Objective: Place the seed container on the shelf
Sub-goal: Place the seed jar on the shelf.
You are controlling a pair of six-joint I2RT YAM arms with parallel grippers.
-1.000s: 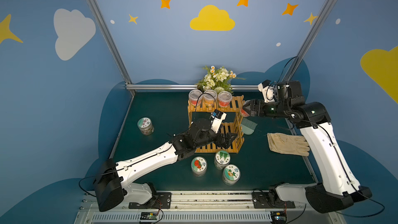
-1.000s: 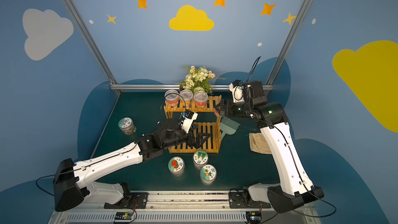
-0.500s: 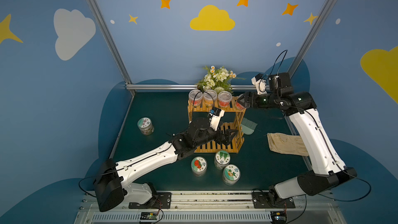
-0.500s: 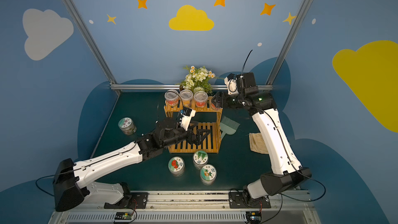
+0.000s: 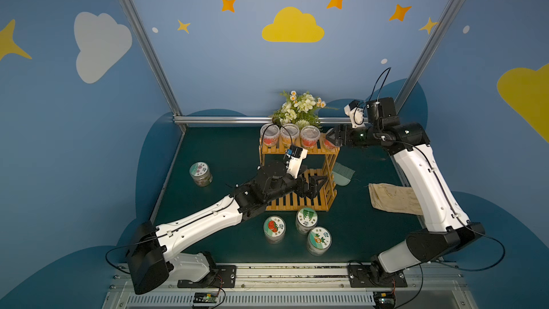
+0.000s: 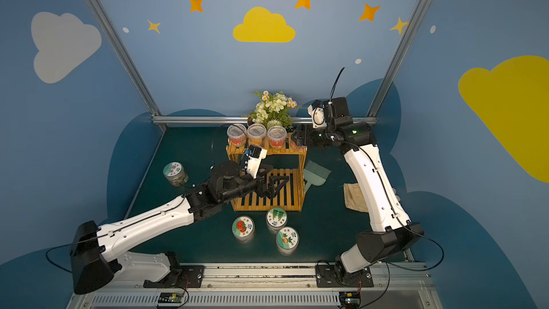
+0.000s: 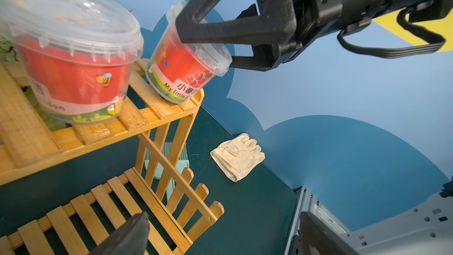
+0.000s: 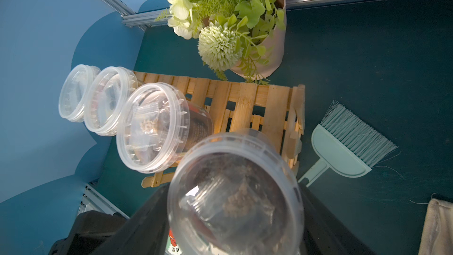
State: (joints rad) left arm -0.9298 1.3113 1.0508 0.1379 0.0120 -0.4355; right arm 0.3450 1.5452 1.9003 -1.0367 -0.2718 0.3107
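Green table (image 5: 225, 150) is viewed from above, and a two-tier slatted wooden shelf (image 5: 329, 173) is set at its centre. Right gripper (image 5: 330, 140) is extended in from 3 o'clock and is clamped on the seed container (image 7: 181, 69), a clear lidded tub with a red label. The tub is held tilted, with its base edge seemingly touching the slats at the top tier's 3 o'clock end. Left gripper (image 5: 314, 185) is held over the lower tier, jaws spread wide, nothing gripped. Potted flowers (image 5: 298, 108) are placed at the shelf's 12 o'clock. Glove (image 5: 392, 197) is laid at 4 o'clock, well apart. Hand brush (image 5: 343, 173) is laid just beside the shelf at 3 o'clock. Three lidded tubs (image 5: 289, 135) are lined up on the top tier. Three labelled jars (image 5: 306, 218) are grouped at 6 o'clock, and a lone jar (image 5: 201, 173) is set at 9 o'clock.
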